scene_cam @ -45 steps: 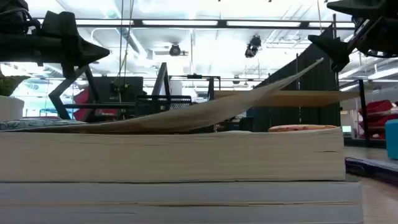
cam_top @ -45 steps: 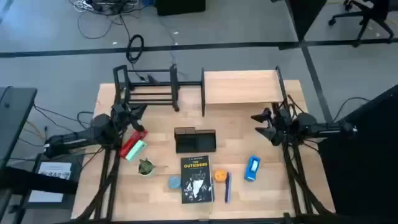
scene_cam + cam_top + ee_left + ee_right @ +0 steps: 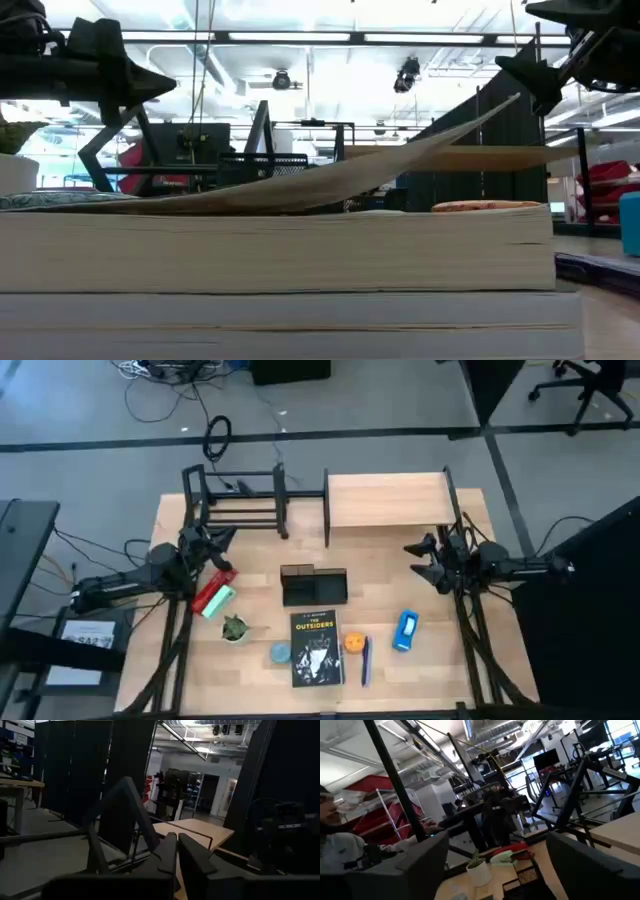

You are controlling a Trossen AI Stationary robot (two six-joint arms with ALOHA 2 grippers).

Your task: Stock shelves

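Left claw hovers over the counter's left side, just in front of the black metal-tube rack; in its wrist view the two dark fingers lie pressed together, clenched on nothing. Right claw hangs over the counter's right side, its fingers spread wide apart and released, with nothing between them.

Nearest the front edge lies a book with a dark cover. In the low view its page block fills the lower half of the picture and its lifted cover hides only a little of what stands behind. Beside the book on its left sit a small blue round thing and a small potted plant; on its right an orange round thing, a pen and a blue object, all too small to make out further. A red thing and a green thing lie under the left arm, partly covered by it.

At the counter's middle stands a small black mesh organizer.

Along the far edge stand the shelves: the black metal-tube rack toward the far left corner, and the light wood-board shelf toward the far right corner. From above only the top board shows, so what lies under it is hidden.
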